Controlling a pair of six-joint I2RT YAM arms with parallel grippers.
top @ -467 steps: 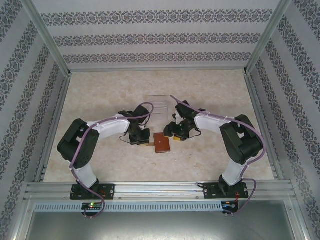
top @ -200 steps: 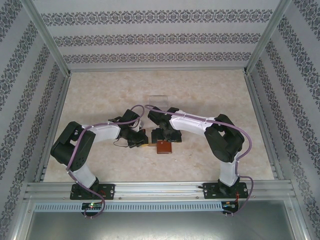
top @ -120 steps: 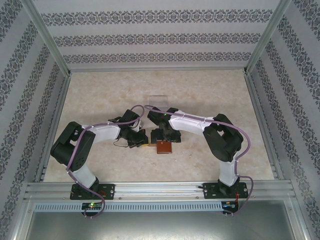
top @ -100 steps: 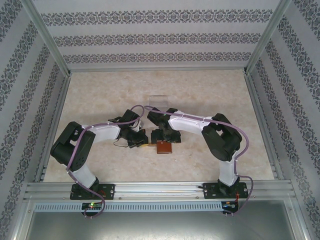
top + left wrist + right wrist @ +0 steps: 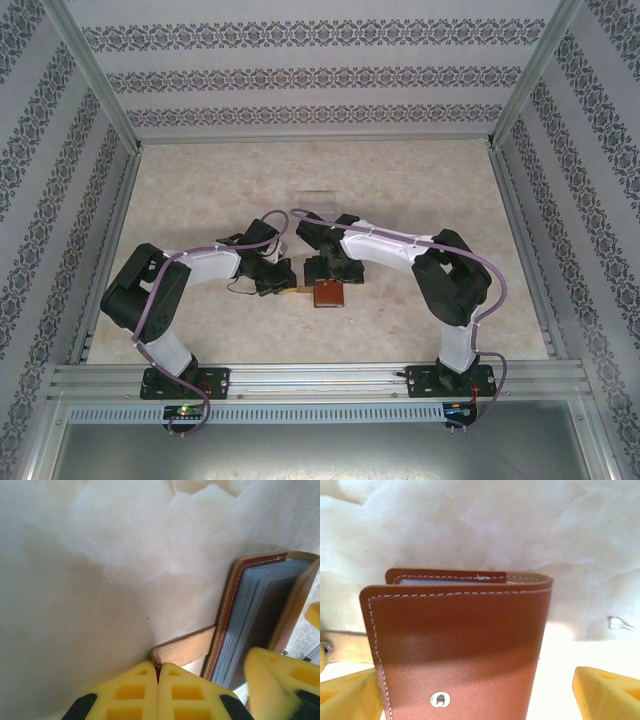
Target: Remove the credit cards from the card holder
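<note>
Our right fingers, released, straddle the folded card holder on the worktop. The left fingers, clenched, rest against its strap tab. Grey-blue credit cards peek out beyond the right fingers.

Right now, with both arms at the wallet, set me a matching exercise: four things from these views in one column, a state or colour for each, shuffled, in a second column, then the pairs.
Column one
1. left pincer
2. right pincer
3. card holder
4. snap stud

Column two
a. open, one finger on each side of the card holder
b. silvery, set in the brown cover
c. shut on the tan strap tab
d. reddish-brown outside, grey-blue inside

Pairs: 1-c, 2-a, 3-d, 4-b
</note>
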